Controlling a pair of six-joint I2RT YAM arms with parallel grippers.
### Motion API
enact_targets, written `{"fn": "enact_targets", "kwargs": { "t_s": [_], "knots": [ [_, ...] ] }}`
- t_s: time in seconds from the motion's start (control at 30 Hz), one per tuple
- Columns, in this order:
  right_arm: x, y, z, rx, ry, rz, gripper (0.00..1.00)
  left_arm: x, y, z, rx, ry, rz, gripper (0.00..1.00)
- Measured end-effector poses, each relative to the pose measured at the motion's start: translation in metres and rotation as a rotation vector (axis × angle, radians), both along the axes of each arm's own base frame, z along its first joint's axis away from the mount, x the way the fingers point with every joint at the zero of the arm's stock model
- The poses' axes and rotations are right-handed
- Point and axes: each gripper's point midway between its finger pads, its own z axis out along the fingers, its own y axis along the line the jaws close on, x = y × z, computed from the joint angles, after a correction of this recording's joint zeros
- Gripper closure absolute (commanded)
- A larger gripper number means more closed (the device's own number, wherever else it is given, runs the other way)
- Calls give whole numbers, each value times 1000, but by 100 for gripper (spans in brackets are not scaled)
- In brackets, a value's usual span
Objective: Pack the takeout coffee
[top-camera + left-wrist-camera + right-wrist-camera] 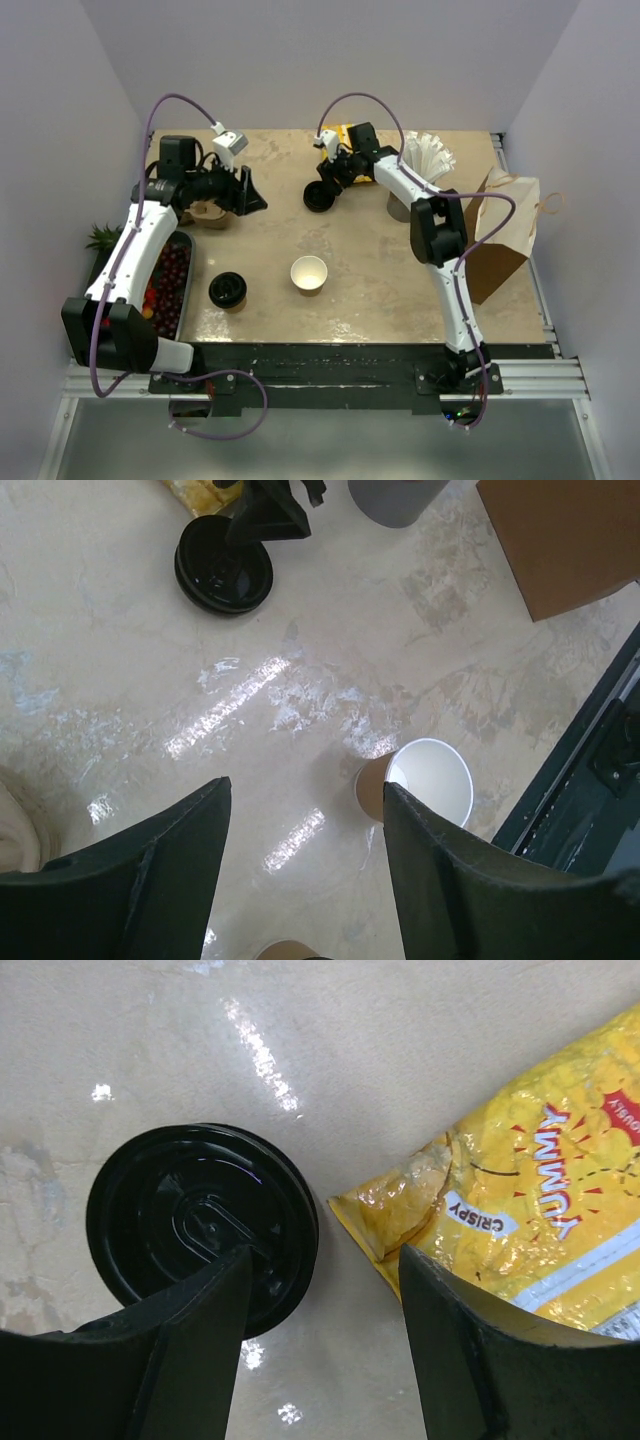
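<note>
Lidding, I reckon: right gripper [325, 1260] open over the loose lid [200, 1225], left gripper [307, 785] open, empty. Next I pinch its rim for the open cup [308, 273].

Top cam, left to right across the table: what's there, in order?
Fruit tray → lidded cup → open cup → grey straw cup → brown paper bag. The loose black lid is left out because it overlaps the open cup left-to-right.
</note>
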Motion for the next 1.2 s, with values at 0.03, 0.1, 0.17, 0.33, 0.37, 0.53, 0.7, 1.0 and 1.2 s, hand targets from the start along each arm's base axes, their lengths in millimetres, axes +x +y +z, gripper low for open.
{"fn": "enact_targets", "kwargs": {
  "t_s": [0.03,0.1,0.17,0.33,0.37,0.53,0.7,1.0,1.2],
  "knots": [
    [0,0,-6,-3,8,0,39,0,0,1,-2,-1,0,34],
    [-1,0,-15,-7,24,-2,42,0,0,2,-4,-8,0,34],
    [-1,0,-22,-10,35,-4,43,1,0,3,-5,-12,0,34],
    [2,2,-21,4,26,-13,45,-3,0,-3,-8,2,4,34],
    [3,2,-21,6,22,-14,45,-4,0,-5,-8,9,4,34],
    [9,5,-16,20,-2,-18,50,-7,0,-12,-10,29,4,34],
    [12,6,-13,32,-16,-23,61,-6,-1,-14,-13,28,5,34],
    [12,7,-13,35,-17,-27,73,-2,-2,-12,-20,13,2,35],
    [5,5,-3,53,2,-48,76,19,0,-30,-19,40,89,39]
  ]
}}
